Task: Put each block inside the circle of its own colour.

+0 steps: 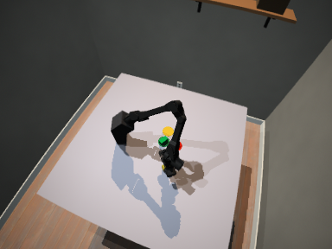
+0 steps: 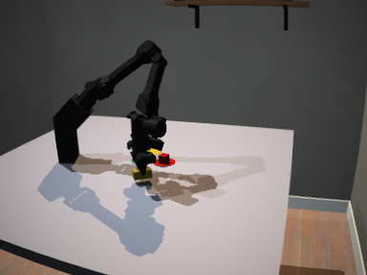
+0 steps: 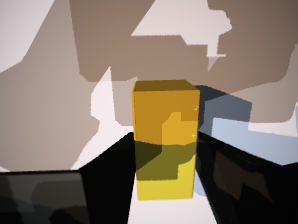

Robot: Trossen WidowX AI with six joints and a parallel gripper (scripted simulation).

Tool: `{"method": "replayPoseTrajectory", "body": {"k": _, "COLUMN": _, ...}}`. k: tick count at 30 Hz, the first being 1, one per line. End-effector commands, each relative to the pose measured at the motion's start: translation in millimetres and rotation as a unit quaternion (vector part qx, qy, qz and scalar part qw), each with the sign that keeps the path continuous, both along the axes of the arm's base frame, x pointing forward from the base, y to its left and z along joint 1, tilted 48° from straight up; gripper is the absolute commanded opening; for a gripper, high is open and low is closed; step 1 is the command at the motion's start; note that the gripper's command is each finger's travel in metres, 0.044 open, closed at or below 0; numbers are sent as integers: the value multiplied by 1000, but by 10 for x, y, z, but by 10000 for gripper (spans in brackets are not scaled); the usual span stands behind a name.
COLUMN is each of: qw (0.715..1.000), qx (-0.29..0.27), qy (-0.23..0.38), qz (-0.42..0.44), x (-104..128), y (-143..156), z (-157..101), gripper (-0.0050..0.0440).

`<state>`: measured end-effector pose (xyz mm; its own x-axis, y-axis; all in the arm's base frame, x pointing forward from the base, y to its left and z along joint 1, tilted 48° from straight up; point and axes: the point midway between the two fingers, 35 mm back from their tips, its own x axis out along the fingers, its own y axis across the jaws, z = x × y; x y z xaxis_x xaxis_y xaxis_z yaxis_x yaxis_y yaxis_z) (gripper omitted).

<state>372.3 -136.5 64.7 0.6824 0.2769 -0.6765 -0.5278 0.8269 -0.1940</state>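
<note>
Black hand (image 3: 165, 165) clasps a yellow block (image 3: 165, 135) (red block (image 2: 164, 158) on red circle (image 2: 164, 162)).

Matte black jointed arm (image 2: 119, 72), boxy black base (image 2: 67, 131), black hand (image 2: 141, 168)

You've got a white table top (image 1: 86, 173) filling mid-frame, with wooden floor (image 1: 52, 225) along its lower left and right edges. Upper right, a wooden wall shelf (image 1: 242, 8) carries a dark box (image 1: 273, 4). A small wall outlet (image 1: 179, 84) sits just above the table's far edge.
</note>
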Motion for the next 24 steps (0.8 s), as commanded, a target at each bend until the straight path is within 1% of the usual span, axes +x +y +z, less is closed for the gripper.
{"method": "replayPoseTrajectory", "body": {"k": 1, "qw": 1000, "qx": -10, "qy": -17, "qz": -1, "x": -58, "y": -90, "z": 229, "gripper": 105}}
{"method": "replayPoseTrajectory", "body": {"k": 10, "qw": 1000, "qx": -11, "qy": -16, "qz": -1, "x": -263, "y": -177, "z": 422, "gripper": 105}}
{"method": "replayPoseTrajectory", "body": {"k": 12, "qw": 1000, "qx": -11, "qy": -16, "qz": -1, "x": -263, "y": -177, "z": 422, "gripper": 105}}
{"method": "replayPoseTrajectory", "body": {"k": 24, "qw": 1000, "qx": -12, "qy": -17, "qz": -2, "x": -551, "y": -246, "z": 677, "gripper": 105}}
